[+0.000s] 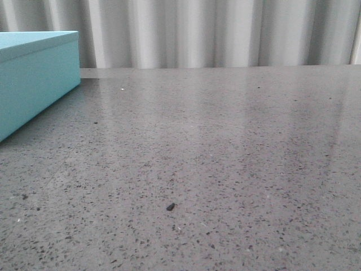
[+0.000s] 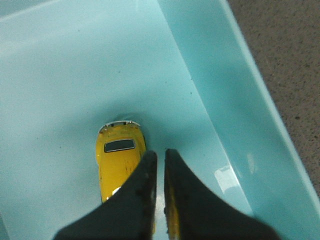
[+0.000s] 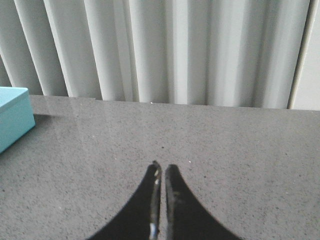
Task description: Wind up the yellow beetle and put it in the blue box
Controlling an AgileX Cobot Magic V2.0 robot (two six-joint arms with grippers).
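The yellow beetle [image 2: 120, 155] lies on the floor inside the blue box [image 2: 225, 100], seen from above in the left wrist view, its dark window facing away from the fingers. My left gripper [image 2: 160, 155] hovers over the car's near end, shut, with only a thin slit showing box floor between the fingers. It holds nothing. The front view shows the blue box [image 1: 34, 79] at the far left and neither arm. My right gripper [image 3: 161, 167] hangs shut and empty over bare table, well to the right of the blue box [image 3: 12, 117].
A grey speckled tabletop [image 1: 225, 158] stretches back to a white pleated curtain [image 1: 197, 28]. A small dark crumb [image 1: 170, 207] lies near the table's front middle. The box's inner wall stands close to the car on one side.
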